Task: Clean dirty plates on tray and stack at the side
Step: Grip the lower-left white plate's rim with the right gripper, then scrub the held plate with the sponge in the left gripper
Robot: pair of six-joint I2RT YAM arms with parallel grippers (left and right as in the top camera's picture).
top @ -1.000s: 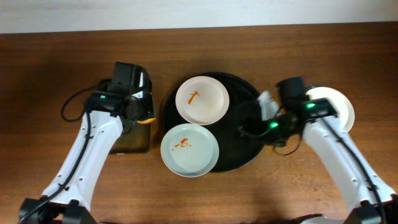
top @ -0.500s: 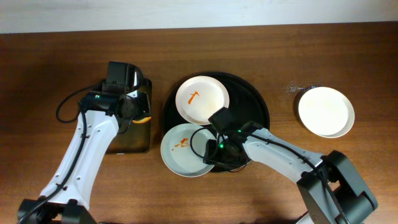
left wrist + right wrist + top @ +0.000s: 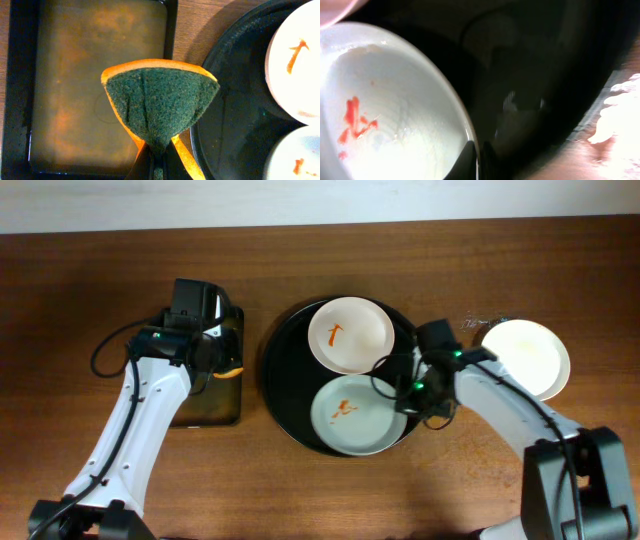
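Note:
Two dirty white plates lie on the round black tray [image 3: 288, 370]. The far plate [image 3: 350, 335] has a red mark. The near plate [image 3: 358, 412] has a red smear, and my right gripper [image 3: 412, 395] is shut on its right rim. The right wrist view shows that rim pinched between the fingers [image 3: 479, 155], with the smeared plate [image 3: 395, 110] to the left. A clean white plate [image 3: 525, 358] sits on the table at the right. My left gripper [image 3: 157, 157] is shut on a green and orange sponge [image 3: 160, 100], held above the basin's right edge.
A black rectangular basin [image 3: 205, 395] with brownish water stands left of the tray; the left wrist view shows it as the basin [image 3: 75, 75] beside the tray [image 3: 235, 115]. Something small and shiny [image 3: 480, 323] lies by the clean plate. Bare wooden table surrounds everything.
My right gripper has shut on the near plate's rim, and that plate now lies further right, fully on the tray. The far plate has shifted right too. The left arm has not moved.

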